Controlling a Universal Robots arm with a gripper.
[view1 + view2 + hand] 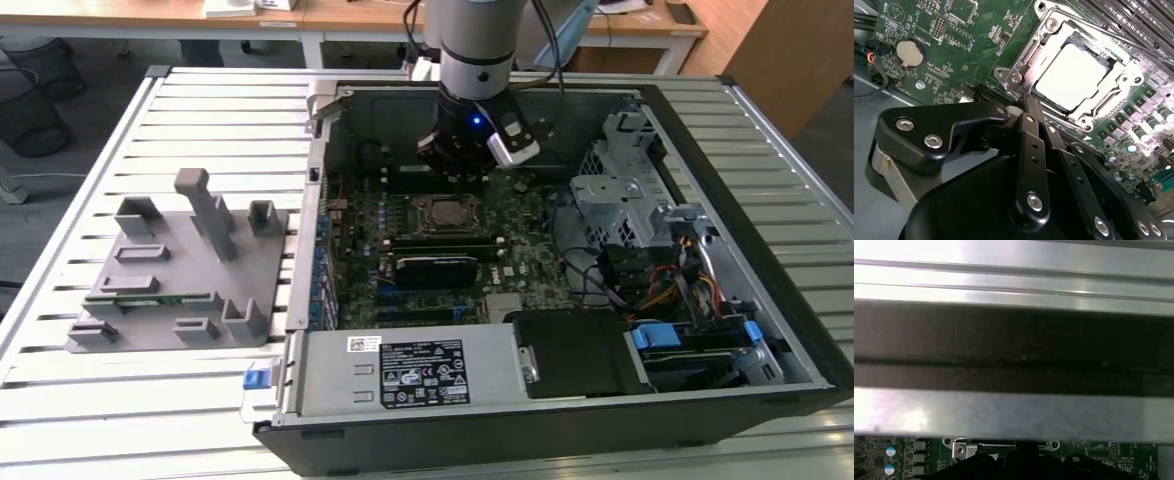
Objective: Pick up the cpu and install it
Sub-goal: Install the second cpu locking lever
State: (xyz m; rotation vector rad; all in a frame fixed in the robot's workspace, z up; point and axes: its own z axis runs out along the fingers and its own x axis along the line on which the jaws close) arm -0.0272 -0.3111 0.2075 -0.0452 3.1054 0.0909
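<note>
From the second wrist view I see my hand (1025, 100) closest in, its black fingers (1033, 145) drawn together to a narrow tip and gripping nothing. The tip sits just beside the corner of the socket frame (1019, 70). Beyond it, the cpu (1071, 77) lies flat inside the socket, pale metal top up, the frame around it. A coin battery (909, 52) sits further off on the green motherboard (954, 45). In the exterior view, the arm (474, 60) hangs over the open computer case (787, 330); the grey holder (180, 270) rests well apart on the slatted desk (134, 420), toward the exterior view's left.
</note>
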